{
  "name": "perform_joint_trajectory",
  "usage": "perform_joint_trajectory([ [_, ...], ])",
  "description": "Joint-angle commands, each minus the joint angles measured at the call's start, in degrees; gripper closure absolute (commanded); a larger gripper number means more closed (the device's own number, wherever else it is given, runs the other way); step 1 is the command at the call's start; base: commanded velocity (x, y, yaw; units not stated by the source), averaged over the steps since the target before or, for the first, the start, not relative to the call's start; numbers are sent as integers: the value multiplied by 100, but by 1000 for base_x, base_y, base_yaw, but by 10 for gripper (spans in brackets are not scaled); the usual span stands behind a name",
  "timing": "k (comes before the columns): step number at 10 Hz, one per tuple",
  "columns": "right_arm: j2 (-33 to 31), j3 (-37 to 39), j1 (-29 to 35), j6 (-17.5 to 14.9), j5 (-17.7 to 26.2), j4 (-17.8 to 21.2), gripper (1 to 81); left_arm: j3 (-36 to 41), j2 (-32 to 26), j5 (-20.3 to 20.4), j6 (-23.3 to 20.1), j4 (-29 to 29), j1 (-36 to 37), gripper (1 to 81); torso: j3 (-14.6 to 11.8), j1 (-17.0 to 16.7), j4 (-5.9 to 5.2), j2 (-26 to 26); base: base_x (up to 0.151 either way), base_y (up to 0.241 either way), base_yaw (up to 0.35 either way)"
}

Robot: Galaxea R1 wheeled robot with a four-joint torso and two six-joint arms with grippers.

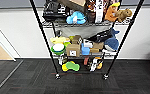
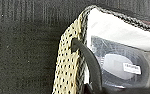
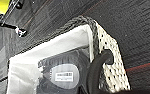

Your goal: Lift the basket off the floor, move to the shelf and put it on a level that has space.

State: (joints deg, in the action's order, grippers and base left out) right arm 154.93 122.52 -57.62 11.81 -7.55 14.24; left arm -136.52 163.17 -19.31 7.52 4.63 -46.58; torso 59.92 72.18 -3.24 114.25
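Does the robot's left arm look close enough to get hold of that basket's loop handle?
Probably yes: in the left wrist view the basket sits right at the arm, its dark loop handle running toward the camera with nothing across it.

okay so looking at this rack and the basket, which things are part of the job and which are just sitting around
Part of the job:
basket, with its loop handle
shelf
floor, dark carpet

Just lying about:
blue shark plush
brown plush
cardboard box
green bowl
yellow and green sponge
dark packaged item with a white label inside the basket
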Motion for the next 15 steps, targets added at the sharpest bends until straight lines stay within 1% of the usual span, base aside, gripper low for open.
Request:
perform_joint_trajectory([
  [1, -135, -238, 431, -12, 175, 0, 811, 117, -74, -301, 12, 152, 593, 811, 2, -361, 0, -560, 0, 0, 0],
  [2, -144, -238, 396, -12, 175, -9, 811, 117, -74, -293, 12, 161, 558, 811, -26, -455, 0, -710, 0, 0, 0],
  [3, -161, -238, 361, -12, 175, -17, 811, 117, -82, -293, 12, 169, 531, 811, -263, -570, 331, -888, 0, 0, 0],
  [4, -162, -238, 326, -12, 175, -44, 811, 143, -91, -293, 12, 170, 479, 811, -286, -675, 358, -1056, 0, 0, 0],
  [5, -153, -238, 317, -21, 175, -88, 811, 213, -152, -293, 12, 187, 434, 811, -109, -774, 99, -1215, 0, 0, 0],
  [6, -135, -238, 316, -30, 175, -106, 811, 293, -232, -284, 12, 222, 382, 811, -164, -896, 195, -1408, 0, 0, 0],
  [7, -126, -247, 316, -30, 175, -131, 811, 449, -372, -267, 12, 327, 338, 811, -581, -997, 265, -1561, 0, 0, 0],
  [8, -118, -256, 290, -30, 183, -132, 811, 583, -478, -222, 12, 363, 277, 811, -777, -1093, 286, -1714, 0, 0, 0],
  [9, -109, -247, 273, -30, 175, -132, 811, 697, -566, -196, 12, 372, 224, 811, -841, -1185, 289, -1869, 0, 0, 0],
  [10, -109, -256, 264, -39, 183, -132, 811, 697, -583, -196, 12, 372, 197, 811, -967, -1272, 289, -2011, 0, 0, 0],
  [15, -82, -396, 282, -47, 184, -141, 811, 784, -566, -188, 12, 407, 197, 811, -1895, -1877, 289, -2931, 0, 0, 0],
])
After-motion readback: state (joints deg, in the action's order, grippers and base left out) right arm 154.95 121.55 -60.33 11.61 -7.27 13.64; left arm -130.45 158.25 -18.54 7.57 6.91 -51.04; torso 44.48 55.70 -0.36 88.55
